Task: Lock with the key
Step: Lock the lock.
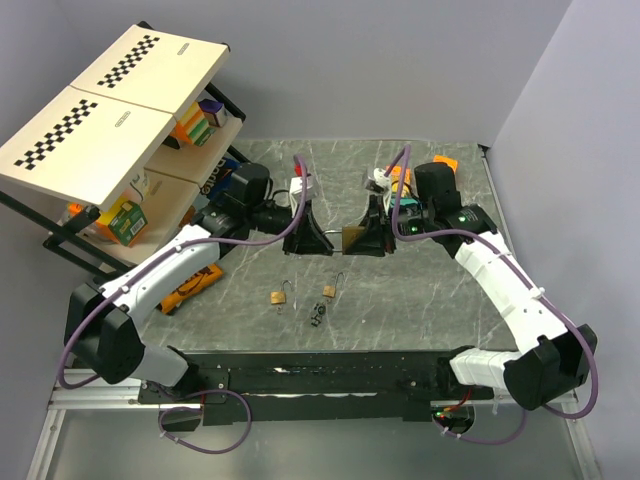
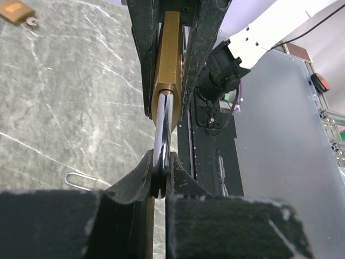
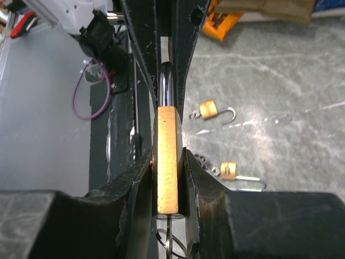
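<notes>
One key [image 1: 318, 316], a tiny dark-grey bunch, lies loose on the grey marbled table [image 1: 440, 300], closest to the arm bases and well apart from both grippers. Just beyond it sits the right small padlock [image 1: 329, 291], with the left small padlock [image 1: 277, 297] beside that. Both are brass with thin shackles swung open.

Further back, mid-table, the two arms meet above the surface. The left gripper [image 1: 328, 241] is clamped on the chrome shackle [image 2: 163, 129] of the big brass padlock [image 1: 352, 238]. The right gripper [image 1: 352, 240] is clamped on that padlock's brass body, pads flat on both faces, so the lock hangs between them off the table. A thin wire ring shows at the body's near end in the right wrist view; can't tell what it is.

Far left there is a shelf rack [image 1: 110, 110] with boxes. An orange item [image 1: 445, 163] lies at the far edge.
</notes>
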Controlling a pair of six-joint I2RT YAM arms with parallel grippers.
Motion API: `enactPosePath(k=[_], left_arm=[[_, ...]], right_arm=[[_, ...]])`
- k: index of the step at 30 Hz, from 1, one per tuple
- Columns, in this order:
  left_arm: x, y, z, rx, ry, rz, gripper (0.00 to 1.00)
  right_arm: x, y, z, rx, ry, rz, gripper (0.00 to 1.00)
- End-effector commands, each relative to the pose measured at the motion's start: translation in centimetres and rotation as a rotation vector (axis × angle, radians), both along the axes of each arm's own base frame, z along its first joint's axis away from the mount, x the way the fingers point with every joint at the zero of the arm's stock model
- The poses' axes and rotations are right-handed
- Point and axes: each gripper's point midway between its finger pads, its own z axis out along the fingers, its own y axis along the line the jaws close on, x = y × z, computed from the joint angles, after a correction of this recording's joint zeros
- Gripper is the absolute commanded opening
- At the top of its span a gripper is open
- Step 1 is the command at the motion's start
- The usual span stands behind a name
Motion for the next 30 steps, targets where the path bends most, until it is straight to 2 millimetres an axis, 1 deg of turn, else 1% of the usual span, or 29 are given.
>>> enactPosePath(k=[1, 2, 3, 5, 6, 7, 8, 9, 10, 11, 12, 13, 14, 15, 16, 17, 18, 19, 20, 21, 22, 24, 25, 26, 27, 28, 29, 30], left_arm=[[1.6, -0.3, 6.4, -0.170, -0.231, -0.019, 0.01], [1.8, -0.1, 6.0, -0.156, -0.234, -0.017, 0.01], [1.8, 0.1, 6.1, -0.144, -0.252, -0.023, 0.01], [2.2, 0.0, 5.5, -0.116, -0.276, -0.035, 0.01], [2.5, 0.0, 6.2, -0.115, -0.292, -0.035, 0.02], [2.7, 0.0, 5.5, -0.090, -0.262, -0.036, 0.06], [2.9, 0.0, 5.6, -0.088, -0.253, -0.027, 0.20], [3.2, 0.1, 5.5, -0.088, -0.235, -0.013, 0.28], [3.3, 0.1, 6.4, -0.118, -0.206, 0.011, 0.37], [3.5, 0.2, 7.0, -0.139, -0.174, 0.038, 0.52], [4.1, 0.6, 6.2, -0.141, -0.123, 0.083, 0.58], [4.3, 0.8, 8.1, -0.205, -0.092, 0.119, 0.63], [4.6, 1.1, 8.4, -0.223, -0.058, 0.148, 0.71], [5.6, 1.5, 8.3, -0.233, -0.012, 0.213, 0.82], [5.7, 1.6, 9.1, -0.254, 0.073, 0.247, 0.93], [6.2, 1.7, 9.4, -0.266, 0.113, 0.283, 0.94], [7.6, 1.8, 10.0, -0.281, 0.154, 0.361, 0.95], [7.8, 1.6, 10.2, -0.288, 0.246, 0.383, 0.96], [8.1, 1.7, 10.8, -0.315, 0.262, 0.398, 0.98], [8.3, 1.7, 11.1, -0.335, 0.291, 0.416, 0.97], [9.1, 2.0, 11.5, -0.362, 0.352, 0.478, 0.96], [9.9, 1.9, 11.4, -0.371, 0.428, 0.517, 0.96], [10.8, 2.0, 11.5, -0.388, 0.500, 0.567, 0.96], [11.2, 2.0, 11.5, -0.387, 0.537, 0.588, 0.96], [12.0, 1.8, 11.0, -0.381, 0.578, 0.616, 0.96], [12.7, 1.8, 11.1, -0.392, 0.636, 0.650, 0.96], [13.2, 1.7, 11.7, -0.404, 0.660, 0.661, 0.96], [13.8, 1.4, 10.9, -0.393, 0.707, 0.677, 0.96]], right_arm=[[-0.1, 1.1, 2.7, 0.122, -0.082, 0.055, 0.00], [-0.1, 1.1, 2.8, 0.122, -0.084, 0.052, 0.00], [0.0, 1.1, 2.9, 0.122, -0.088, 0.051, 0.00], [0.2, 1.1, 2.8, 0.116, -0.079, 0.049, 0.00], [0.3, 1.2, 2.8, 0.115, -0.076, 0.045, 0.00], [0.6, 1.1, 2.9, 0.115, -0.082, 0.035, 0.00], [0.9, 1.2, 3.2, 0.125, -0.084, 0.022, 0.00], [1.2, 1.2, 3.2, 0.132, -0.081, 0.008, 0.00], [2.0, 0.9, 3.3, 0.135, -0.085, -0.032, 0.00], [2.8, 0.9, 4.2, 0.162, -0.089, -0.062, 0.00], [3.2, 0.7, 4.3, 0.174, -0.086, -0.090, 0.00], [4.0, 0.3, 4.6, 0.185, -0.100, -0.127, 0.00], [5.1, -0.3, 5.1, 0.204, -0.069, -0.209, 0.00], [5.9, -0.8, 6.3, 0.242, -0.136, -0.259, 0.00], [6.5, -1.3, 6.9, 0.263, -0.165, -0.302, 0.00], [7.4, -1.8, 7.3, 0.275, -0.185, -0.370, 0.00], [7.6, -2.1, 7.9, 0.290, -0.223, -0.391, 0.00], [7.8, -2.2, 8.2, 0.298, -0.239, -0.405, 0.00], [7.9, -2.3, 8.4, 0.308, -0.233, -0.420, 0.00], [8.5, -2.4, 8.8, 0.317, -0.247, -0.451, 0.00], [8.7, -2.5, 9.0, 0.327, -0.238, -0.465, 0.00], [9.6, -2.8, 9.2, 0.338, -0.247, -0.527, 0.00], [9.9, -2.8, 9.7, 0.347, -0.271, -0.551, 0.00], [10.2, -2.9, 9.9, 0.354, -0.286, -0.569, 0.00], [10.7, -2.8, 10.1, 0.361, -0.301, -0.608, 0.00], [11.0, -2.9, 10.5, 0.371, -0.326, -0.625, 0.00], [11.2, -2.8, 10.7, 0.375, -0.338, -0.641, 0.00], [11.6, -2.7, 10.9, 0.379, -0.352, -0.677, 0.00]])
